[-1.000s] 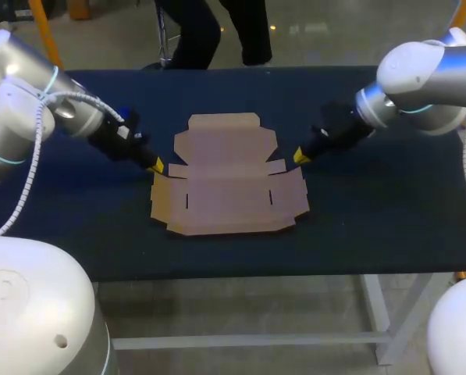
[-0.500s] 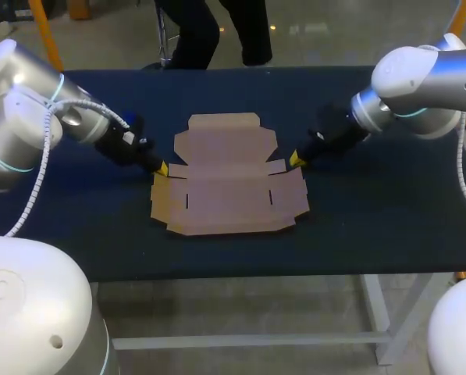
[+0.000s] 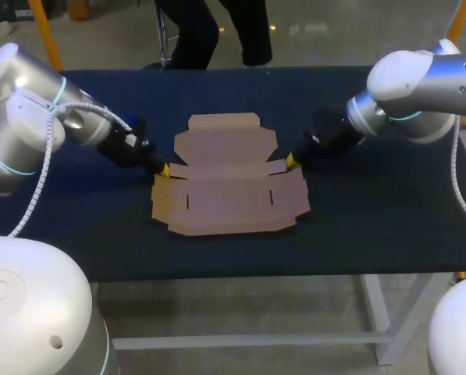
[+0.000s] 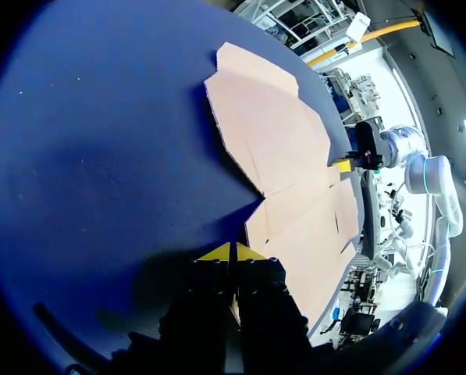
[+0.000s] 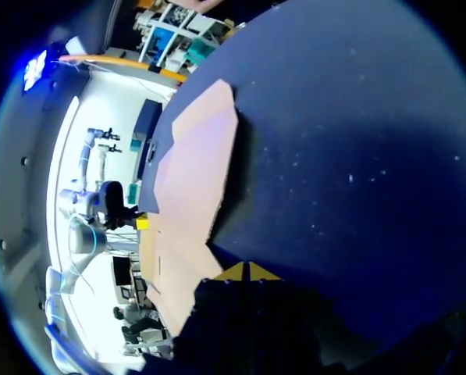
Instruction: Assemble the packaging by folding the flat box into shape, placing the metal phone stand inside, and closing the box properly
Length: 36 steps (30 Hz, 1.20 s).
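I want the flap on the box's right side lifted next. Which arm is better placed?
Right. The right gripper sits shut at that flap's edge of the box. The left gripper is at the opposite notch, with the whole box between.

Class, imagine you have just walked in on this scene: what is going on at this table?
Two robot arms are set on either side of a flat cardboard box, which lies unfolded on the dark table. The left gripper is low at the box's left edge and the right gripper is low at its right edge. Both have their jaws shut with nothing between them. The folding has not visibly begun.
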Motion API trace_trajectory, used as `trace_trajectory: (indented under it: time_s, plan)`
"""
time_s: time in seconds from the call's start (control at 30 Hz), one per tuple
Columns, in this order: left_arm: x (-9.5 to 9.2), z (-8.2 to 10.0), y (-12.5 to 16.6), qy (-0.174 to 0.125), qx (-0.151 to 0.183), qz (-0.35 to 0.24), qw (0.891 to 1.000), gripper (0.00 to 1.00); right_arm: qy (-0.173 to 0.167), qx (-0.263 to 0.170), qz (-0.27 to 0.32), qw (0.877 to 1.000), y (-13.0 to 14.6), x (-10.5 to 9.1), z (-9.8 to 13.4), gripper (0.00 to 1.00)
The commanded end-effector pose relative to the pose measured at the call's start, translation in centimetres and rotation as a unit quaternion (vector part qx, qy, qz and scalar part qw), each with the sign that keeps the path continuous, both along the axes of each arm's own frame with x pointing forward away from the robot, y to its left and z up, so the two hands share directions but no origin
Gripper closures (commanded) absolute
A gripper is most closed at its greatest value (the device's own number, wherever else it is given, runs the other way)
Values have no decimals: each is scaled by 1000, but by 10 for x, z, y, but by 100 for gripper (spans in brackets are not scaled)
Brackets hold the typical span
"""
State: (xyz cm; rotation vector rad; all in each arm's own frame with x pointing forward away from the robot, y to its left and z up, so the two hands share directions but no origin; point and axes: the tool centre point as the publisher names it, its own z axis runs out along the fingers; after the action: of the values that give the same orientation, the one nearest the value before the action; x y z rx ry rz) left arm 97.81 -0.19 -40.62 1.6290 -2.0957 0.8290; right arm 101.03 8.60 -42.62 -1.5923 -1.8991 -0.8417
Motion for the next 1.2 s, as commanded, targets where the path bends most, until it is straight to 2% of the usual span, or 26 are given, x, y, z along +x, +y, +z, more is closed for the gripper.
trace_trajectory:
  time_s: [0.03,0.47,0.73,0.93,1.2]
  plan:
    - [0,0,-2,2,1,-1,1000,100,-10,6,0,1000,2,-3,-3,100]
    - [2,3,-2,0,0,1,1000,100,-34,15,4,999,8,-7,4,100]
    - [10,-1,-1,-2,-2,-3,1000,100,-40,12,6,999,12,-8,7,100]
    - [12,-2,-5,-9,-7,-9,1000,100,-43,10,6,999,13,-7,9,100]
    - [10,3,-12,-21,5,-10,1000,100,-45,7,9,999,17,-6,10,100]
